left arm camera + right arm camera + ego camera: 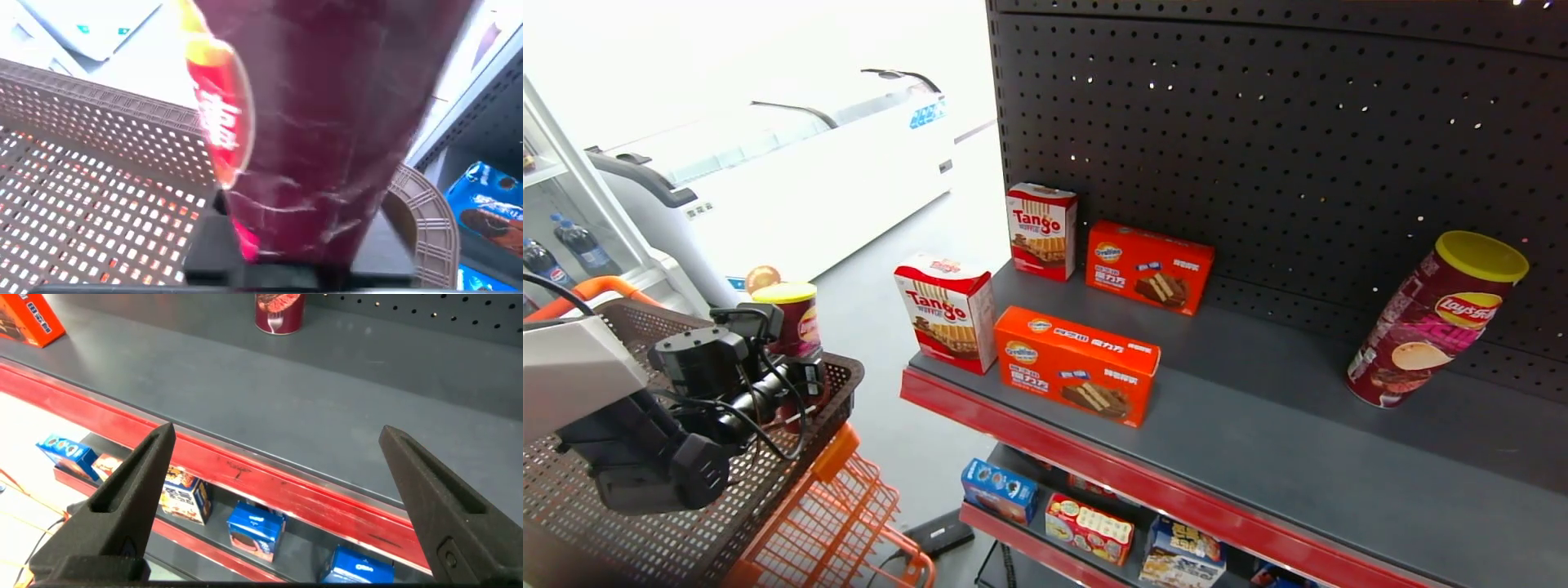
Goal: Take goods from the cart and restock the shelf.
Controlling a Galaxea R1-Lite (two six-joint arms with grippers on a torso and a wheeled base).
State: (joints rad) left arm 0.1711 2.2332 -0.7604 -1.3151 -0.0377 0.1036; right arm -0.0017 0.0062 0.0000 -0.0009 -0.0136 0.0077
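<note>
Item: chips canister [791,320], maroon with a yellow lid, upright in the cart basket [848,369], apparently clamped low on its body by the left gripper [796,382], whose fingers are mostly hidden. Right gripper [278,433]: spread wide, holding nothing, above the front edge of the shelf [1258,425]. Risk: a low grip on a tall tube may let it tilt or catch the basket rim on lifting.

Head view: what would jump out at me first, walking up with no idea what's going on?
A tall maroon chip canister with a yellow lid stands alone at the right of the grey metal shelf. At the shelf's left sit two orange cardboard boxes and two red-and-white wafer boxes. Over the brown plastic cart basket, the left gripper holds a second maroon canister.
</note>
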